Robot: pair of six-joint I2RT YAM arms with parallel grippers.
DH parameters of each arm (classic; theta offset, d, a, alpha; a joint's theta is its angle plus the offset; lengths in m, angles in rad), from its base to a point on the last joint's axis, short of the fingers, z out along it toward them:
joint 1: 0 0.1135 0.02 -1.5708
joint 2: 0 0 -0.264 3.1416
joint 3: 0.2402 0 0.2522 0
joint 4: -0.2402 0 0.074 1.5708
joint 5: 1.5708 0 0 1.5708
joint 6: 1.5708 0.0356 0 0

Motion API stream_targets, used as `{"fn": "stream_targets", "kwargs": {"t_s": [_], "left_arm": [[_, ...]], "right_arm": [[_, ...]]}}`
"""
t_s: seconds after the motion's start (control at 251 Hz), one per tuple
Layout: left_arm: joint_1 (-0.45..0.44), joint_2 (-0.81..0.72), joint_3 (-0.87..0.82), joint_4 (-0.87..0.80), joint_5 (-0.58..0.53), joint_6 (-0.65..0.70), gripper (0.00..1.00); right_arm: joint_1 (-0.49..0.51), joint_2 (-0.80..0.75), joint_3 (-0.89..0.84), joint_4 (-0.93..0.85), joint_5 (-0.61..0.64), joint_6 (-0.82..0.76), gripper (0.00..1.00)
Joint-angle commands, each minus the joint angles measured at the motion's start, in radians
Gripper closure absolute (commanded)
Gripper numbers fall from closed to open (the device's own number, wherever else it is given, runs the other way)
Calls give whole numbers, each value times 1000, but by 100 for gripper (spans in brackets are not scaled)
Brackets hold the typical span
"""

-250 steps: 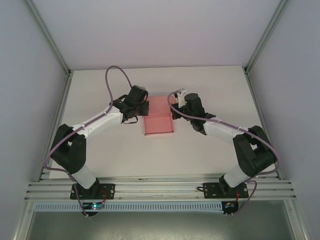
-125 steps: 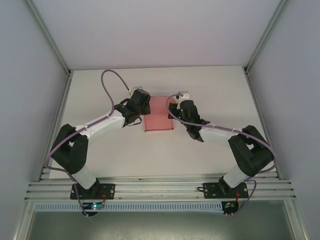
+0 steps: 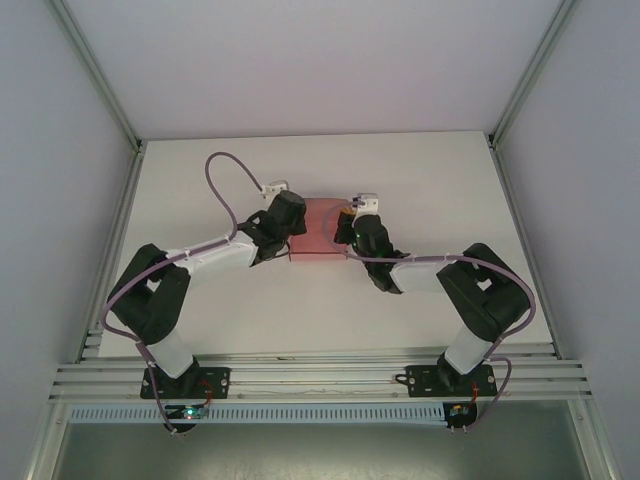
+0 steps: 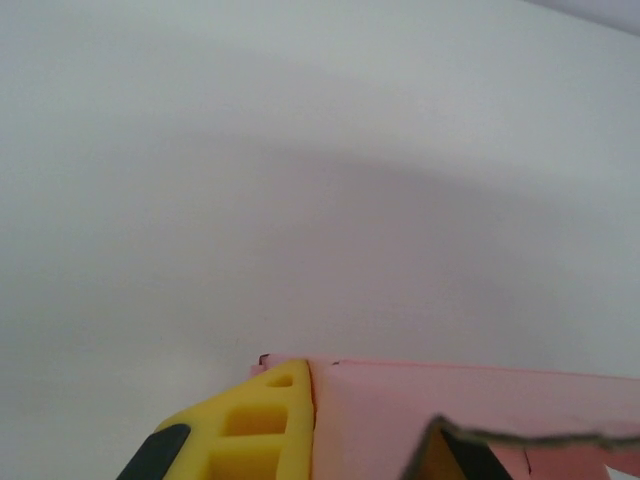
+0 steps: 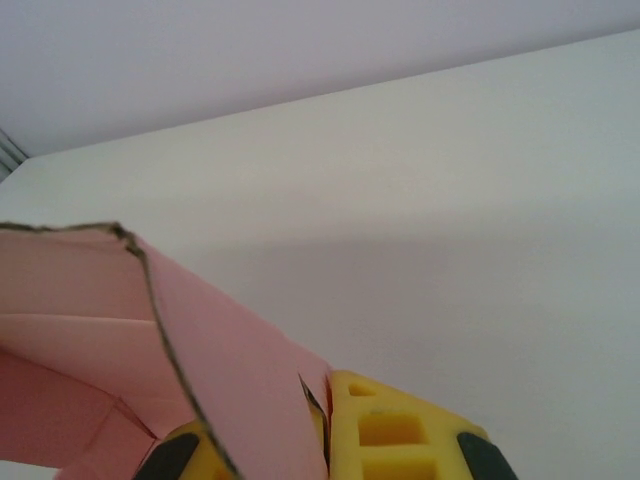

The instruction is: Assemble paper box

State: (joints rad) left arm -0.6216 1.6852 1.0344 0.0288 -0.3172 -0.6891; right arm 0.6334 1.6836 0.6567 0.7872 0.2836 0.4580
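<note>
While you watch both arms reach about as far out over the bench [image 3: 430, 180] as a second ago, note the shoulders tucked low and the forearms angled in toward the middle. Left arm [image 3: 215, 250] and right arm [image 3: 420, 272] have narrowed the gap between their wrists. The paper box [image 3: 321, 226] sits between those wrists, mid-bench toward the far side. It has stayed in about the same place and from above reads smaller than before, either squeezed or tipped up; you cannot tell which from here. The left pincer [image 3: 291, 228] is clamped tight on the box's left wall, and the right pincer [image 3: 349, 230] is clamped tight on its right wall. The wrist views back this up: one yellow pad [image 4: 255, 430] lies flush against pink card, and the other yellow pad [image 5: 400, 432] has a raw card edge running down just beside it. My read: the walls are being lowered and tilted, so folding is under way but not done, and the flaps look loose. You should mind creasing, since thin card is held under two closed grips pulling at once.
</note>
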Motion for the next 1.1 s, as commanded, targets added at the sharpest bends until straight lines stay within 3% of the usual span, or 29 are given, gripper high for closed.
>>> {"fn": "stream_targets", "kwargs": {"t_s": [0.0,0.359,0.515,0.914,1.002,1.097], "left_arm": [[-52,11,-52,173,37,-55,100],[-155,-62,-294,356,-3,-40,100],[-175,-101,-284,294,9,0,88],[-220,-259,-296,25,-8,11,24],[-225,-295,-317,-9,34,3,0],[-229,-362,-334,-54,71,-5,0]], "right_arm": [[35,38,-51,152,-21,52,99],[166,34,-188,242,200,-3,100],[178,27,-216,248,242,-14,100],[219,89,-274,333,312,-61,100],[223,106,-294,373,321,-70,100],[223,111,-314,412,315,-92,100]]}}
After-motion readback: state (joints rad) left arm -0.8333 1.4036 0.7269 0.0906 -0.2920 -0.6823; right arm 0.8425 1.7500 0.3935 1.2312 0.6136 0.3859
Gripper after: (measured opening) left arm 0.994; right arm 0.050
